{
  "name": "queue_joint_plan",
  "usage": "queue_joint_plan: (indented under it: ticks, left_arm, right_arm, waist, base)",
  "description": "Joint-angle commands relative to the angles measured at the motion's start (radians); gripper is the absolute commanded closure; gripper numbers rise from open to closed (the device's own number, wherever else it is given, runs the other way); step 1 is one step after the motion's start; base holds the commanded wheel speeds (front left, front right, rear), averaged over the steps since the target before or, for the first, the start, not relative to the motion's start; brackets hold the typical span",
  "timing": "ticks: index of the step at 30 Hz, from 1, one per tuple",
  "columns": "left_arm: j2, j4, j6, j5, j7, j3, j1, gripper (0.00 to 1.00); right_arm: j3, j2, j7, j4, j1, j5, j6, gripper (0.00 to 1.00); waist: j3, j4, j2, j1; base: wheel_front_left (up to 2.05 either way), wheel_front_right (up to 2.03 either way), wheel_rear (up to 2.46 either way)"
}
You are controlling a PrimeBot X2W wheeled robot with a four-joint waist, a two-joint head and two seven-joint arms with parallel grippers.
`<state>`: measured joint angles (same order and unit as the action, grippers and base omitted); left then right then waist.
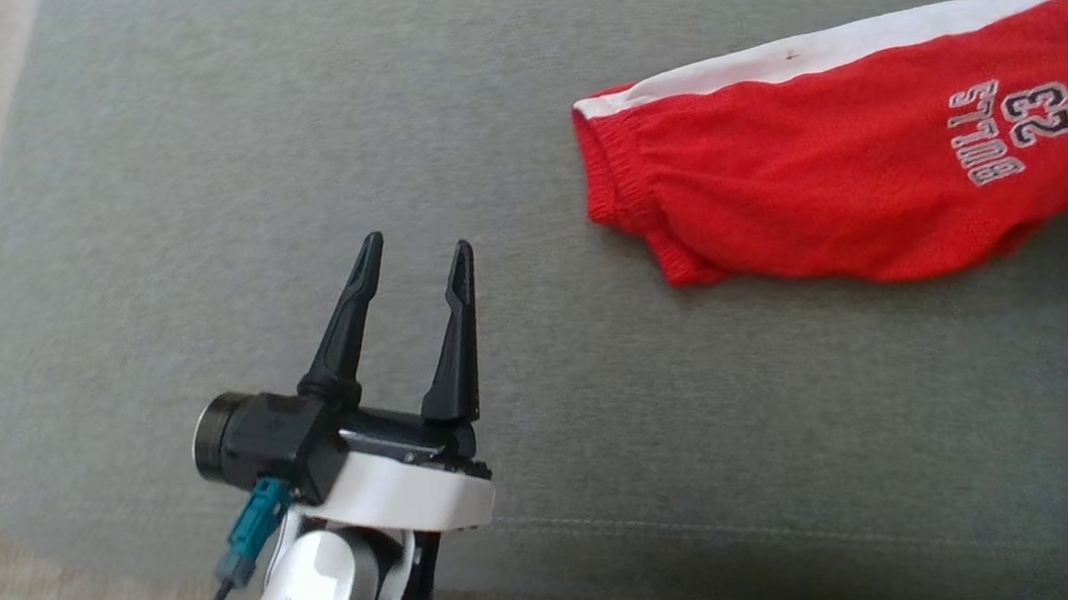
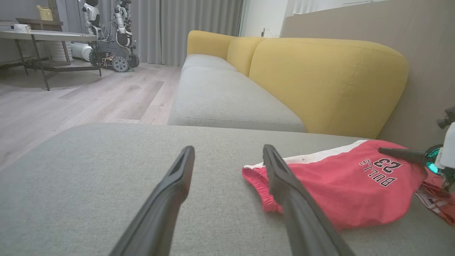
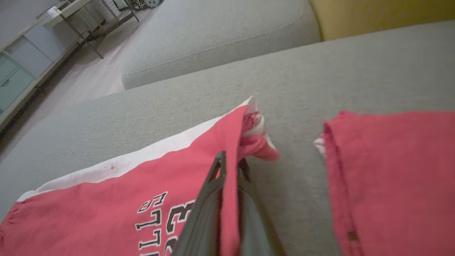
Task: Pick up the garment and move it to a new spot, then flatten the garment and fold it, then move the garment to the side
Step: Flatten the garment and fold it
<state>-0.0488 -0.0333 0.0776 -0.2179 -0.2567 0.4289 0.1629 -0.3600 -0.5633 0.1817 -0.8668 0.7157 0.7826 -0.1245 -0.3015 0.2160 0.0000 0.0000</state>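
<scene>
Grey cushion bears garment; right end effector pinches it, left end effector spread.

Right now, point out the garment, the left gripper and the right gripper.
garment (image 1: 777,179): head view, red cloth beside the lettering.
left gripper (image 1: 418,245): head view, midway between open fingertips.
right gripper (image 3: 231,160): right wrist view, between fingertips shut on garment.

Cloth and plastic
Red knitted cloth shorts are lying on a grey matt woven sofa cushion; the left gripper is showing smooth black plastic fingers.
</scene>
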Motion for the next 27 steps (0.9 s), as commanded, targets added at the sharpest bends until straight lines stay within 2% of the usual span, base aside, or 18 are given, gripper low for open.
queue_joint_plan:
  ticks: [1,5,10,19,27]
  left_arm:
    - [-0.002,-0.026,-0.008,0.010,-0.005,-0.040,0.007,0.00]
    - [-0.001,-0.017,-0.012,0.009,-0.005,-0.040,0.007,0.00]
    - [-0.001,0.002,-0.015,0.009,-0.005,-0.041,0.005,0.00]
    - [-0.001,0.018,-0.022,-0.001,-0.005,-0.036,-0.007,0.00]
    - [-0.001,0.032,-0.022,-0.015,-0.005,-0.024,-0.020,0.00]
  right_arm:
    - [-0.025,-0.038,-0.024,0.063,0.001,-0.038,-0.006,1.00]
    - [-0.054,-0.033,-0.033,0.109,0.017,-0.083,-0.006,1.00]
    - [-0.111,0.020,-0.011,0.195,0.048,-0.156,-0.006,1.00]
    - [-0.194,0.171,0.071,0.320,0.039,-0.231,-0.006,1.00]
    - [-0.228,0.301,0.098,0.339,-0.041,-0.274,-0.006,1.00]
  waist:
    - [0.012,-0.036,0.0000,0.0000]
    - [0.020,-0.052,0.0000,0.0000]
    - [0.040,-0.064,0.0000,0.0000]
    - [0.072,-0.032,0.0000,0.0000]
    - [0.087,0.012,0.0000,0.0000]
  base:
    - [0.00,0.00,0.00]
    - [0.00,0.00,0.00]
    - [0.00,0.00,0.00]
    - [0.00,0.00,0.00]
    - [0.00,0.00,0.00]
